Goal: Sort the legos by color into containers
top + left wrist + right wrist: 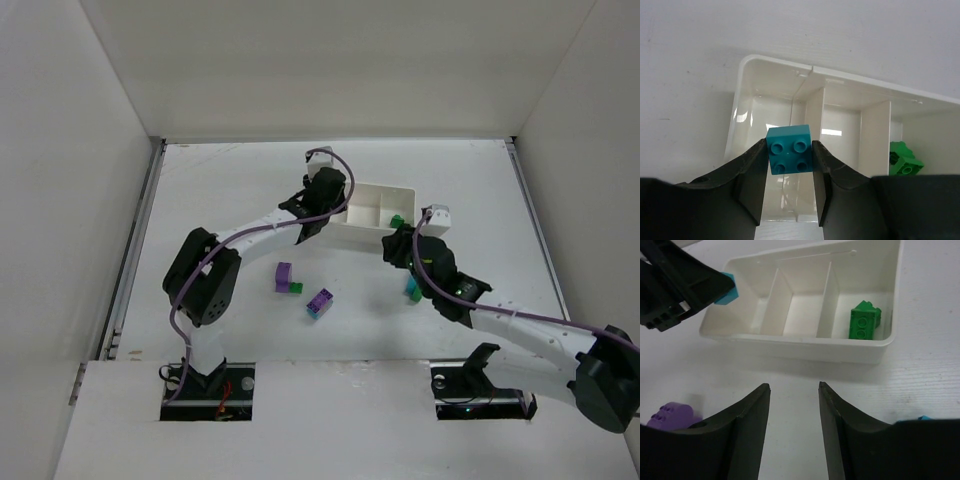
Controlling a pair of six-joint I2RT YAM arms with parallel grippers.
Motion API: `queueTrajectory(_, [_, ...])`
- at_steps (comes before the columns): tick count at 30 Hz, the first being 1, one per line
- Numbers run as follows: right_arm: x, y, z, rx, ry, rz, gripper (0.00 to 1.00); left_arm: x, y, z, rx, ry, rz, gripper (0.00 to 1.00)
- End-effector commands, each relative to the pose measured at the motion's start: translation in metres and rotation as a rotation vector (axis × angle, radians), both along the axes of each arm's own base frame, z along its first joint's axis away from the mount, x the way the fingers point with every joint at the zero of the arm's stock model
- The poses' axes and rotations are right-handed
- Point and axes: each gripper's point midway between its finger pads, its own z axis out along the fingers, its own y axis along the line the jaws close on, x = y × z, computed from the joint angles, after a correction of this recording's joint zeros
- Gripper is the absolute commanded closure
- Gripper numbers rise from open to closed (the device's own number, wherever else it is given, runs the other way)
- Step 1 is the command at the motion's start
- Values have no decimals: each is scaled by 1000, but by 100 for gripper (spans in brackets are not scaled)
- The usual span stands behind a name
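Teal brick (790,149) is clamped by the left gripper (789,161), suspended above the 9 o'clock end of the tray (736,102). Green brick (865,322) occupies the 3 o'clock compartment. Step in hand: deposit. The next move likely requires centring over an unoccupied compartment, then release. Right gripper (794,405) hangs half-spread and empty at the tray's 6 o'clock.
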Motion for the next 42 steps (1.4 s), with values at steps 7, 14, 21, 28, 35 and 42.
queueTrajectory(7, [-1,29,20,31,-65,75,50,3,0,61,-53,-111,2,45])
queueTrajectory(14, [-15,75,14,-15,-44,187,71,-43,53,119,-200,-200,70,44])
queueTrajectory(21, [-49,156,17,-42,-26,366,22,-103,156,84,-289,-191,308,44])
queueTrajectory(28, [-58,219,-6,-129,96,430,6,-148,222,15,-342,-106,533,44])
queueTrajectory(35, [-48,254,-41,-186,174,399,4,-164,248,-18,-335,-56,628,45])
queueTrajectory(42, [-38,270,-61,-221,208,366,11,-167,258,-20,-332,-70,649,45])
